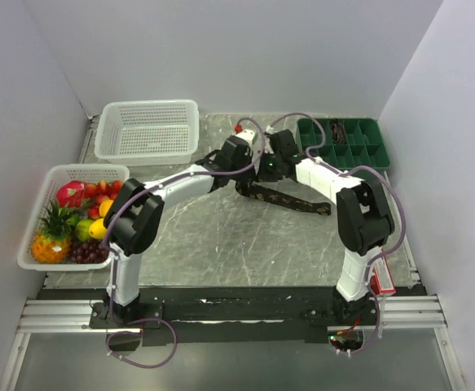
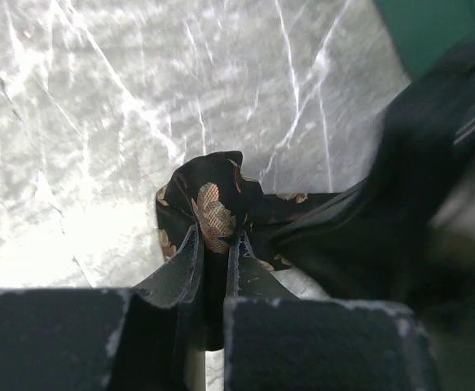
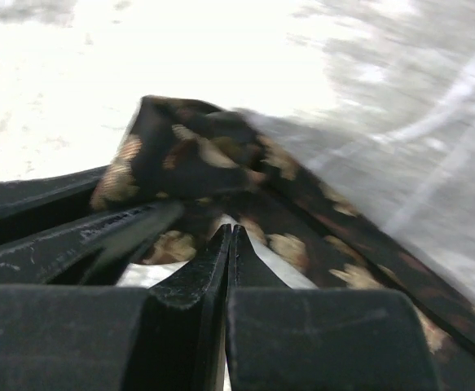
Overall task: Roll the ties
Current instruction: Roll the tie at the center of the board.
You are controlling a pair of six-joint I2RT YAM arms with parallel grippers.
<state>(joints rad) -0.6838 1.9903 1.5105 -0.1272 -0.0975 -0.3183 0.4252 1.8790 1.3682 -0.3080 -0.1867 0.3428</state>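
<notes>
Marbled table [image 1: 221, 236]: tie [image 1: 290, 200], white basket [image 1: 143, 151], fruit basket [image 1: 32, 220], green tray [image 1: 359, 155].

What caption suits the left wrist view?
Left gripper pinches a bunched fold of the patterned tie over the streaked grey table.

You are looking down at a grey surface [image 1: 221, 236] with pale streaks. A white basket [image 1: 146, 151] with little holes is sitting at the far left of it. Nearer on the left, another white basket [image 1: 37, 213] is holding fruit: a pineapple [image 1: 51, 236], dark grapes [image 1: 89, 251] and something yellow [image 1: 98, 229]. A green tray [image 1: 347, 145] with many small boxes is sitting at the far right.
</notes>
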